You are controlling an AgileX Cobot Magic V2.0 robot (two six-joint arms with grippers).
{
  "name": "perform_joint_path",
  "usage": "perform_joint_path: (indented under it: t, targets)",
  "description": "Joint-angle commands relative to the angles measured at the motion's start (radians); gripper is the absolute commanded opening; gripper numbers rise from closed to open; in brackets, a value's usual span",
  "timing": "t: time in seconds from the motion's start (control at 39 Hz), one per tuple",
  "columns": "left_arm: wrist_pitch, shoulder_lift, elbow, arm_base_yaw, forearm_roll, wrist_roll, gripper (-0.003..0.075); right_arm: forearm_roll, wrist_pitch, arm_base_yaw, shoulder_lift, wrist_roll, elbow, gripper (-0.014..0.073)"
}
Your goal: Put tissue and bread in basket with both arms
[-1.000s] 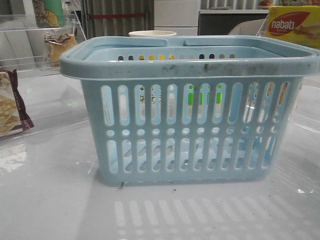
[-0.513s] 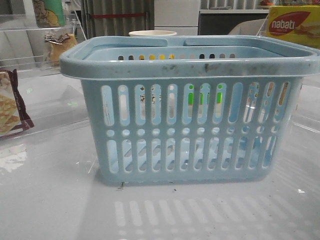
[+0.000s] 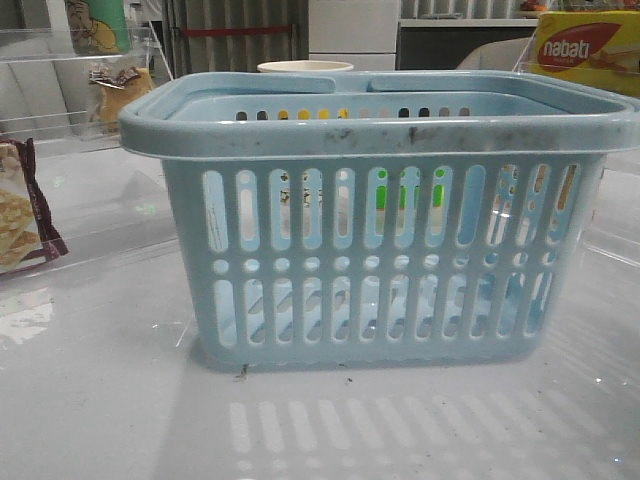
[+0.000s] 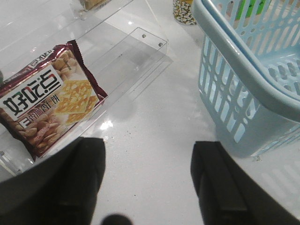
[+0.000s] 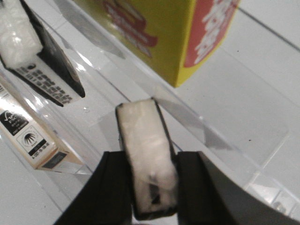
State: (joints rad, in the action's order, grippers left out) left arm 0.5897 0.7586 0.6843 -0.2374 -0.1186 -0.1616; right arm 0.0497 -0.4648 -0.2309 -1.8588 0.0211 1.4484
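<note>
The pale blue basket (image 3: 380,135) stands mid-table and looks empty; its corner shows in the left wrist view (image 4: 243,82). My right gripper (image 5: 150,161) is shut on the tissue (image 5: 143,136), a dark-edged packet with a white face, held above a clear shelf. A second such packet (image 5: 35,54) lies further along the shelf. My left gripper (image 4: 149,157) is open and empty, well above the table beside the basket. The bread (image 3: 120,88) sits on a clear shelf at the far left. Neither gripper shows in the front view.
A maroon-edged snack bag (image 4: 49,105) lies on a clear tray left of the basket, also in the front view (image 3: 22,210). The yellow nabati box (image 3: 585,50) stands at the back right, close to my right gripper (image 5: 159,33). A beige box (image 5: 28,136) lies nearby. A cup (image 3: 305,67) stands behind the basket.
</note>
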Motion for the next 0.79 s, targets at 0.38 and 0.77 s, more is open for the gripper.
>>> perform_joint_path:
  t: [0.38,0.77]
  targets:
    - [-0.078,-0.002,0.027,-0.008,-0.013,0.007,0.0454,0.136,-0.115,0.011,0.354,0.001,0.038,0.0171]
    - [-0.078,-0.002,0.027,-0.008,-0.013,0.007,0.0454,0.138,-0.314,0.439,0.542,-0.169,0.017,0.0171]
